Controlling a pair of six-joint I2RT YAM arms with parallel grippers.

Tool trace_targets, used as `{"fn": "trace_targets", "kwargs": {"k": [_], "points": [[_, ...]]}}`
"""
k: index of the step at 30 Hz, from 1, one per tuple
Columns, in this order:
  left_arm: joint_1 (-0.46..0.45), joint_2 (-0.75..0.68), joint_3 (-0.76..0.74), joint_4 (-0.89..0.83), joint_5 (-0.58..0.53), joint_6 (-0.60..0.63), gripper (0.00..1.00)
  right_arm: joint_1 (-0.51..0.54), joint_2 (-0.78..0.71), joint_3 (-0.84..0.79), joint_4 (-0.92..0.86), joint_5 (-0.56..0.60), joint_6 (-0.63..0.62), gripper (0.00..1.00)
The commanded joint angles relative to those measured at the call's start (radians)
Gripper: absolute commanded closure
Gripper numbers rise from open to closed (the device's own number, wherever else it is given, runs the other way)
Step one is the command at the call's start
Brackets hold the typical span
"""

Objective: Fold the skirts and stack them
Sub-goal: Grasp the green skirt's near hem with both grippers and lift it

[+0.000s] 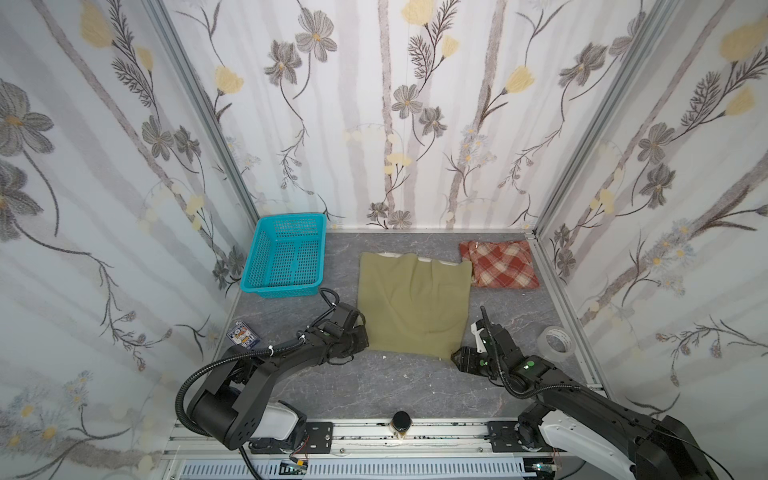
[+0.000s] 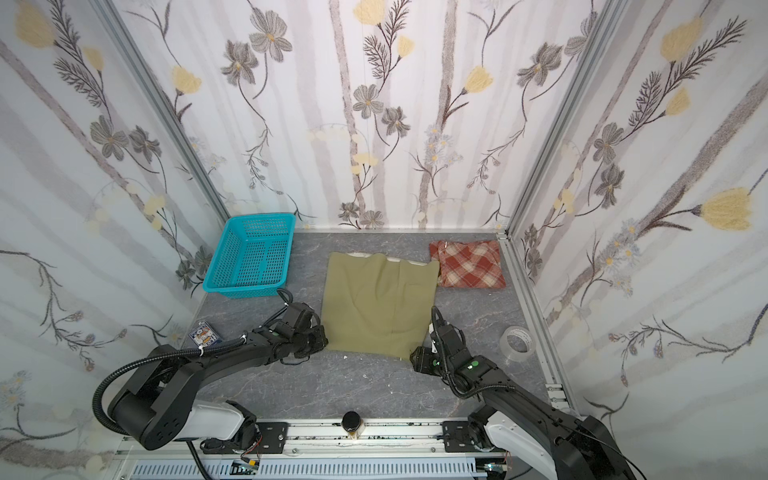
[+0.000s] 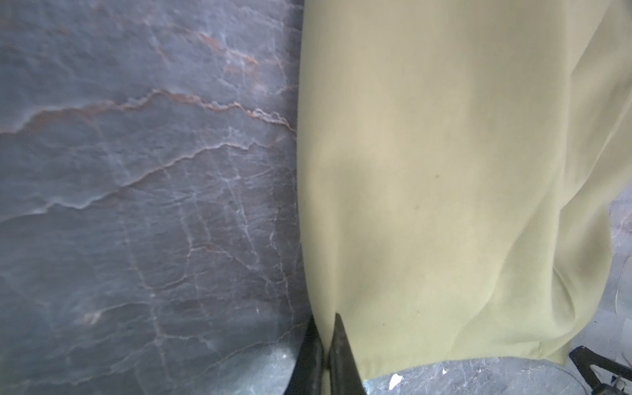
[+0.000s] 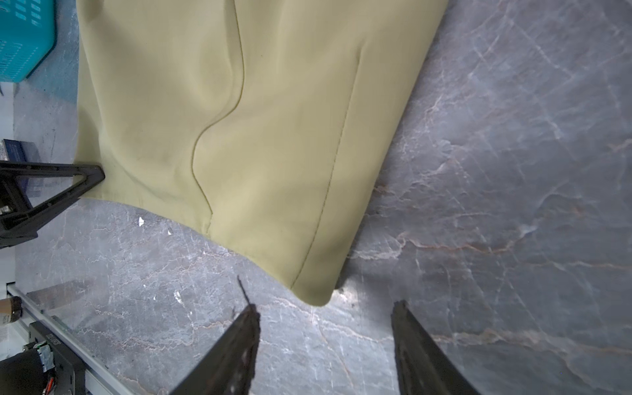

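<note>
The olive-green skirt (image 1: 415,303) (image 2: 378,303) lies spread flat in the middle of the grey marble table. My left gripper (image 1: 365,337) (image 3: 325,321) is shut on its near-left edge, with a thin fold of cloth (image 3: 444,171) pinched between the jaws. My right gripper (image 1: 457,357) (image 4: 326,305) stands open on the table just short of the skirt's near-right corner (image 4: 318,294), with nothing between its fingers. The plaid skirt (image 1: 500,266) (image 2: 469,264) lies folded at the back right, against the wall rail.
A turquoise mesh basket (image 1: 278,289) (image 2: 241,291) stands at the back left. A roll of clear tape (image 1: 555,338) lies near the right rail. A small printed packet (image 1: 244,334) lies by the left wall. A dark-capped jar (image 1: 401,422) stands on the front rail.
</note>
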Motion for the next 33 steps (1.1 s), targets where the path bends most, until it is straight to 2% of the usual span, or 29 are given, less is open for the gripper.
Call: {"fn": "trace_targets", "kwargs": {"k": [1, 11, 14, 16, 19, 22, 28, 33], "points": [[-0.001, -0.016, -0.003, -0.013, -0.021, -0.005, 1.0, -0.002, -0.019, -0.034, 0.068, -0.04, 0.048, 0.38], [0.0, -0.084, -0.018, -0.013, -0.007, -0.075, 1.0, -0.005, 0.046, -0.117, 0.272, -0.097, 0.121, 0.5], [0.001, -0.122, -0.018, -0.013, -0.014, -0.095, 1.0, -0.005, 0.073, -0.116, 0.306, -0.086, 0.123, 0.57], [0.005, -0.132, -0.019, -0.013, -0.021, -0.109, 1.0, -0.005, 0.09, -0.117, 0.337, -0.083, 0.125, 0.67], [0.012, -0.171, -0.014, -0.013, -0.024, -0.127, 1.0, -0.023, 0.121, -0.096, 0.329, -0.068, 0.127, 1.0], [0.022, -0.194, -0.007, -0.013, -0.025, -0.146, 1.0, -0.041, 0.115, -0.043, 0.271, -0.075, 0.083, 1.0], [0.056, -0.269, 0.01, -0.013, -0.036, -0.19, 1.0, -0.089, -0.027, 0.068, 0.128, -0.054, 0.018, 1.0], [0.105, -0.309, 0.15, -0.013, -0.1, -0.17, 1.0, -0.178, -0.103, 0.268, 0.012, -0.047, -0.118, 1.0]]}}
